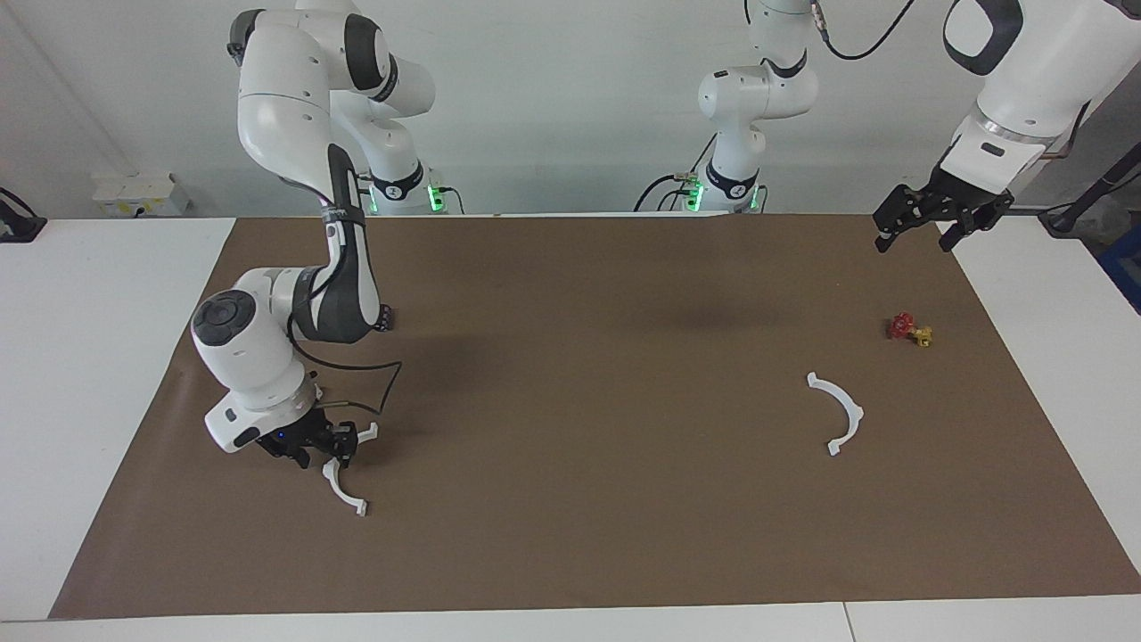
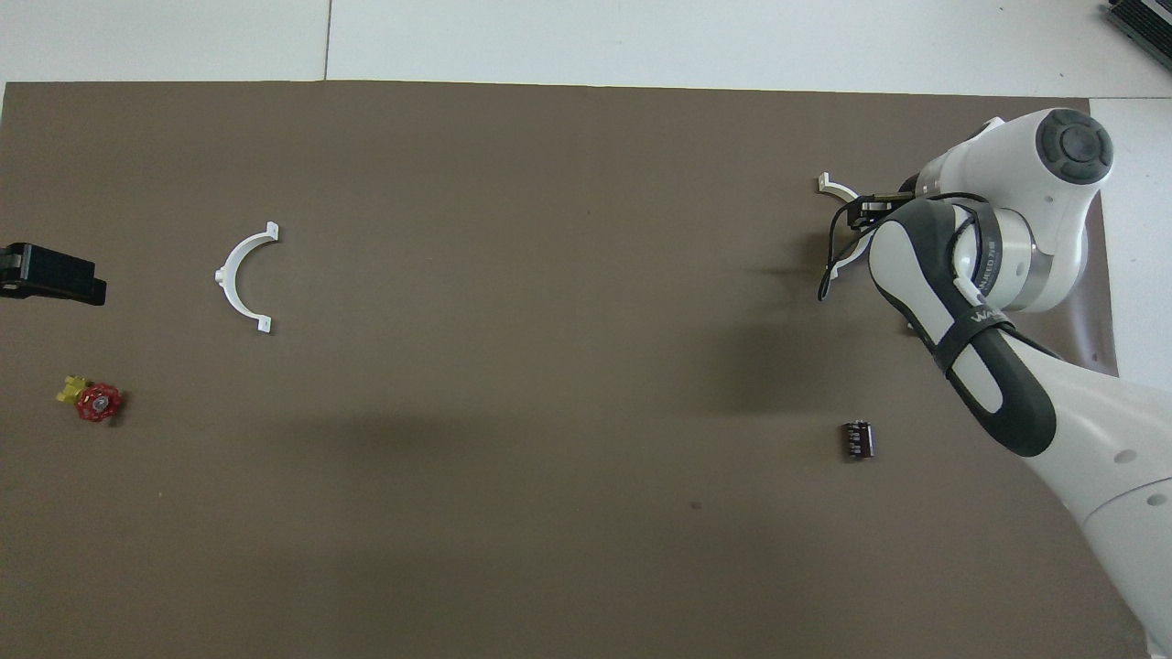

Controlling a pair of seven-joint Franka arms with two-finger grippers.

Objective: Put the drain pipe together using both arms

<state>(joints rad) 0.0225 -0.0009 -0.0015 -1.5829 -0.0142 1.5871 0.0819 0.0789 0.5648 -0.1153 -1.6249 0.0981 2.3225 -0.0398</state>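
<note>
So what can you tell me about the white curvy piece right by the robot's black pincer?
It is a white half-ring, thin and plastic-looking, one half of the drain pipe. It has little tabs at both ends and lies flat on the brown mat toward the right arm's end of the table. The right pincer is down at its middle, but whether it grips it cannot be told. From overhead, the arm hides only its middle.
</note>
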